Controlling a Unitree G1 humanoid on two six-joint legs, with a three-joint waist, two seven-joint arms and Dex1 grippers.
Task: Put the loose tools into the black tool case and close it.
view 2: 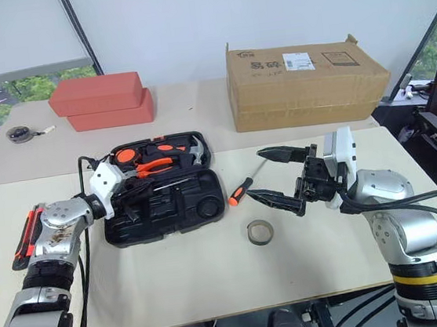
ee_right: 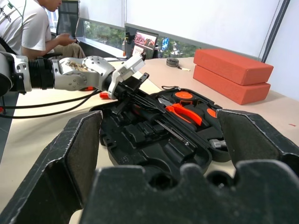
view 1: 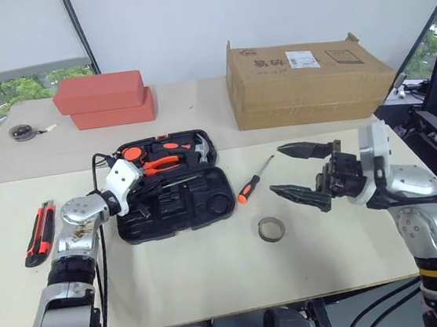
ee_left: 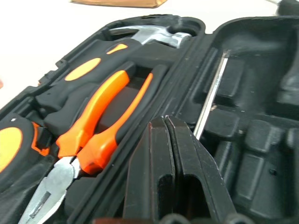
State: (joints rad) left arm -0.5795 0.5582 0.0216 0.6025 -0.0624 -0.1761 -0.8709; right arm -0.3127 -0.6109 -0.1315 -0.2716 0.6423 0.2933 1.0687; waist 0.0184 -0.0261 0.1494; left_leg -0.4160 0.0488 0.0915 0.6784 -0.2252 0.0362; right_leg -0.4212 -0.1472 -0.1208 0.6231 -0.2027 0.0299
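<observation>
Now your left fingers (ee_left: 170,172) sit pressed together, empty, over the black tool case (view 1: 207,204). Your right fingers (view 1: 302,171) gape wide, empty, a screwdriver (view 1: 253,179) just beside them.

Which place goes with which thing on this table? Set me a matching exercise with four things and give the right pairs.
Things:
1. orange-handled screwdriver
2. utility knife
3. pliers
4. red bricks

Places:
A. stacked at the far left of the table, beside the cardboard box
B. lying in the far half of the open black tool case
C. loose on the table, between the case and the right gripper
D. loose on the table, left of the left gripper

Pairs: 1-C, 2-D, 3-B, 4-A
</observation>
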